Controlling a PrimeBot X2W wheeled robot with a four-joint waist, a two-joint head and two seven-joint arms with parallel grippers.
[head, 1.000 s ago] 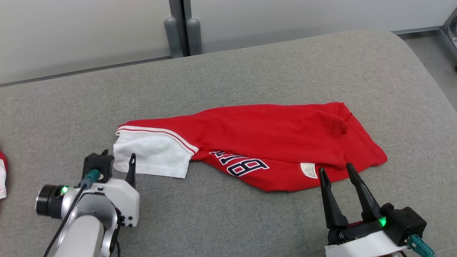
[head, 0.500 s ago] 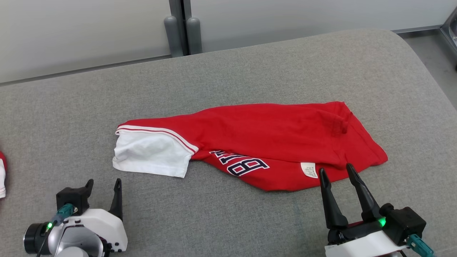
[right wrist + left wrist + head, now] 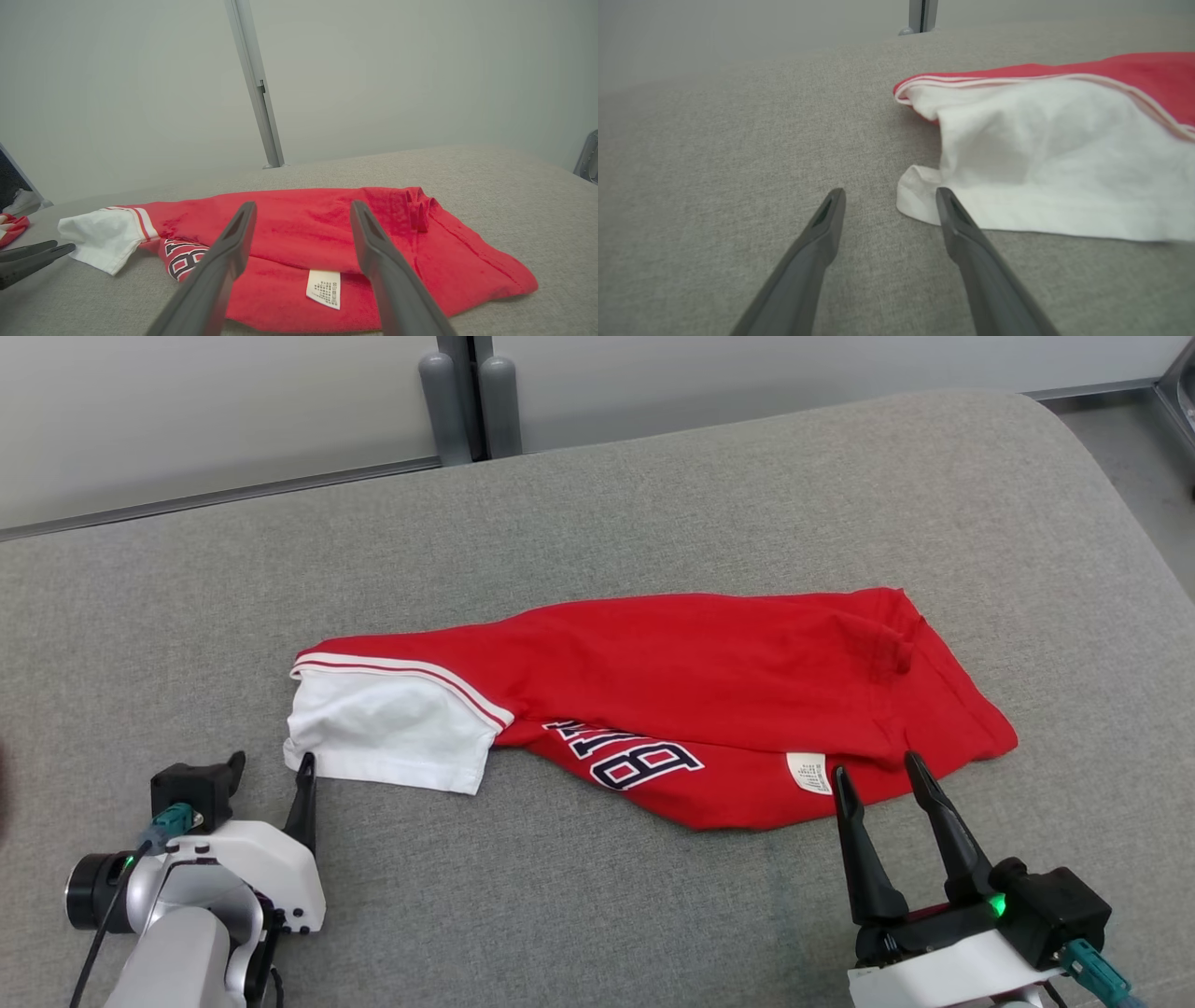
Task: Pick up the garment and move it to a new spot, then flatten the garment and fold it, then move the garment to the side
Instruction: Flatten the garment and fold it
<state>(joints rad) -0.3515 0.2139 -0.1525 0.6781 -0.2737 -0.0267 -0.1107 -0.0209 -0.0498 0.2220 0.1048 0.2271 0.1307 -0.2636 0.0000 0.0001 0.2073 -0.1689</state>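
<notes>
Left gripper (image 3: 271, 773): at 8 o'clock in the head view. Its jaws are parted and hold nothing, and one finger (image 3: 952, 219) is just beside the near corner of the white sleeve (image 3: 383, 728).
Right gripper (image 3: 878, 770): at 4 o'clock. Its jaws are spread and empty, with the tips at the garment's near edge, beside the care tag (image 3: 808, 773).
Garment (image 3: 709, 672): a red jersey lying mid-cushion on the grey padded surface (image 3: 597, 495). It runs from 9 to 3 o'clock and is doubled over lengthwise, with the lettering partly tucked under.
Handling: it is likely light, limp and soft. It should sag when lifted and drag on the woven cover. It looks neither fragile nor slippery.
Where to hold: pinch the edges through both layers, the left gripper at the sleeve hem at 9 o'clock and the right at the hem near the tag.
Containers: none on the cushion. The metal-edged object (image 3: 1181, 383) at 2 o'clock may be a bin, but it is too cropped to tell what is in it.
</notes>
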